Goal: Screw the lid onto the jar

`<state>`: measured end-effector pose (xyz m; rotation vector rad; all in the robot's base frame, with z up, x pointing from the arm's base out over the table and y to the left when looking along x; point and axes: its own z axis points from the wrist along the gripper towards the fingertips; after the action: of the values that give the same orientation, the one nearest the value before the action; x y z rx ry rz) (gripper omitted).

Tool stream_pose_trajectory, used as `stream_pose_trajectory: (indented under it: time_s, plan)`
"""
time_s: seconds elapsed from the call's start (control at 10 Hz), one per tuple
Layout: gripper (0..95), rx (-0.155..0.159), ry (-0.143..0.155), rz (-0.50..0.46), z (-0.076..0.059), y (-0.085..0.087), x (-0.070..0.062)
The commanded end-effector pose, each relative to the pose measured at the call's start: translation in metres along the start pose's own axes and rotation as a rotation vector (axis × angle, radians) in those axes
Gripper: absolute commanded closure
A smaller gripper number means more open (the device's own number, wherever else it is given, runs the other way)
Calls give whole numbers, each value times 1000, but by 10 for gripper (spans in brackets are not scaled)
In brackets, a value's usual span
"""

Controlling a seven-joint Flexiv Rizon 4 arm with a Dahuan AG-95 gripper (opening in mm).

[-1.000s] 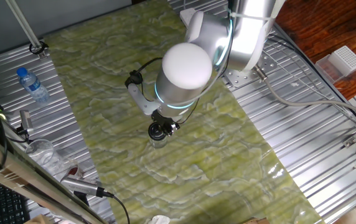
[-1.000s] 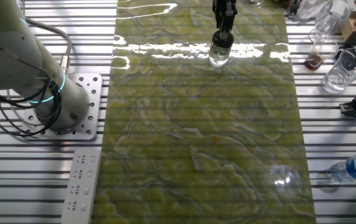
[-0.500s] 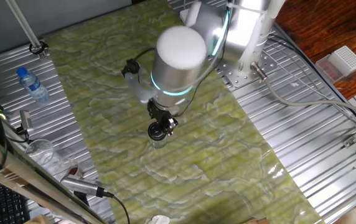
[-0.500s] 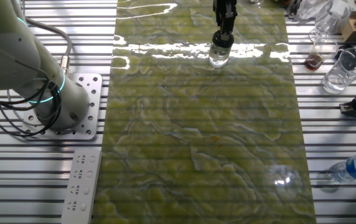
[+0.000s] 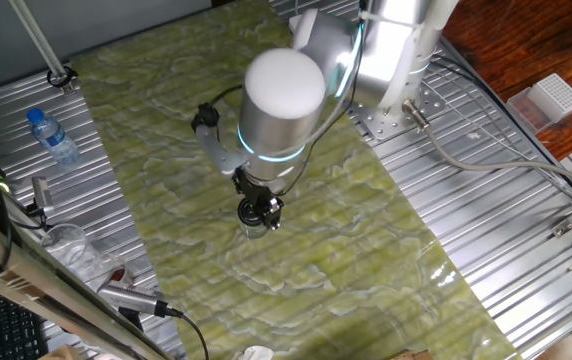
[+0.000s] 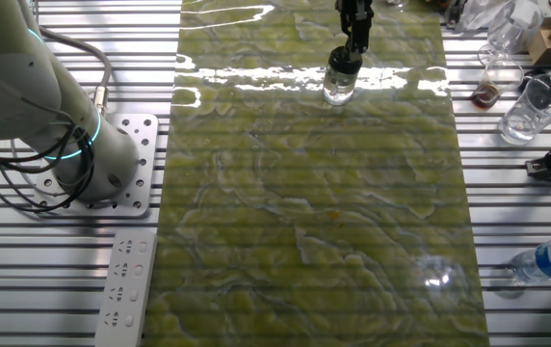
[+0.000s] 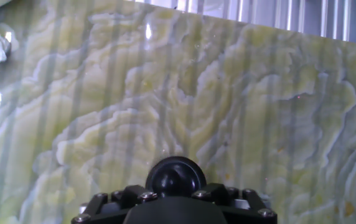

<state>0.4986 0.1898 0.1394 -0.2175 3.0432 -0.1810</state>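
Green marbled matting [image 6: 314,222] covers the middle of the ribbed metal table [image 6: 54,280], and the silver Rizon arm [image 5: 284,95] leans over it from its bolted base. Its gripper [image 5: 262,207] points straight down at the small clear jar [image 6: 338,90], which stands upright on the mat. From where I stand the fingers seem to pinch the black lid [image 7: 176,176] sitting atop the jar, though I cannot tell how firmly. A blue-capped water bottle [image 5: 52,138] lies well apart on the metal.
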Motion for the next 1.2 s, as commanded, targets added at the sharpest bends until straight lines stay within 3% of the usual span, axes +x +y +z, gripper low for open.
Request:
stream_pose_trajectory:
  time_s: [0.1, 0.8, 1.2]
  plan:
    - [190, 5, -3, -5, 2, 0, 1]
    - [190, 15, 22, -27, 10, 1, -5]
    - [190, 25, 53, -43, 15, 2, -5]
